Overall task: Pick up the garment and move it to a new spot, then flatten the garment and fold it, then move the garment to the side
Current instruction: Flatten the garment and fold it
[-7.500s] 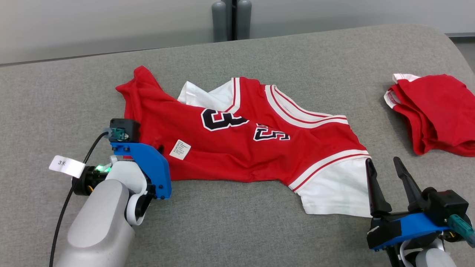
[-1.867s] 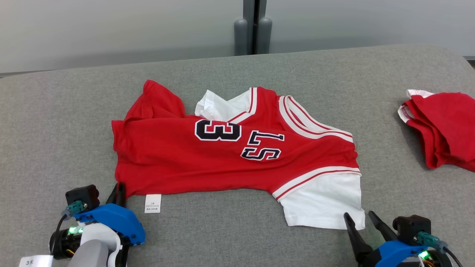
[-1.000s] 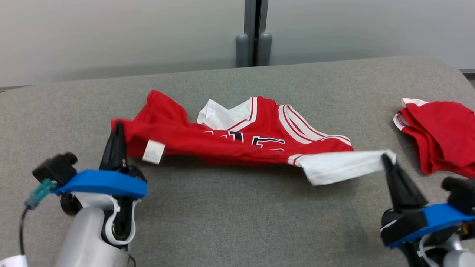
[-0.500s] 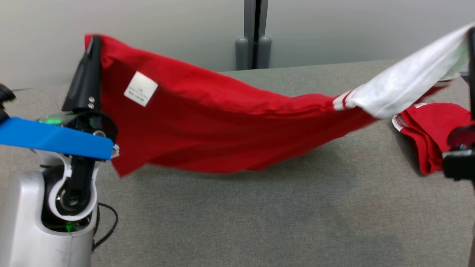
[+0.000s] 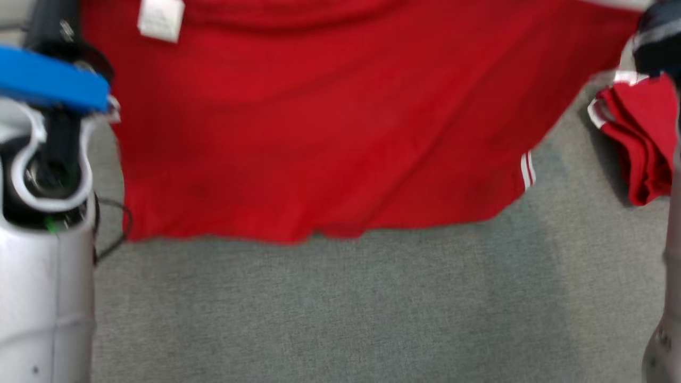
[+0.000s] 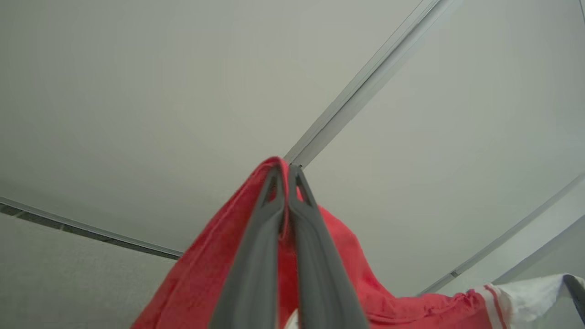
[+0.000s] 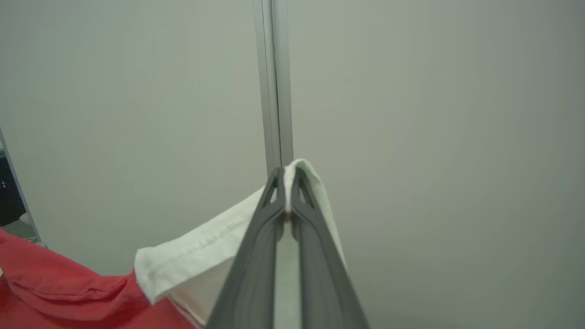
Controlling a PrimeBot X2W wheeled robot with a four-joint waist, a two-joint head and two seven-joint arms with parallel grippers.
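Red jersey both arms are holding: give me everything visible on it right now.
The red jersey is soft-looking fabric, hanging spread like a curtain, blurred, over the gray surface. The left end effector is shut on a red corner; the right end effector is shut on its white sleeve. A white label shows near the top left, white stripes at the lower right edge.

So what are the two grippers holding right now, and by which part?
The red-and-white fabric garment: left gripper pinches a red corner, right gripper its white hemmed edge.
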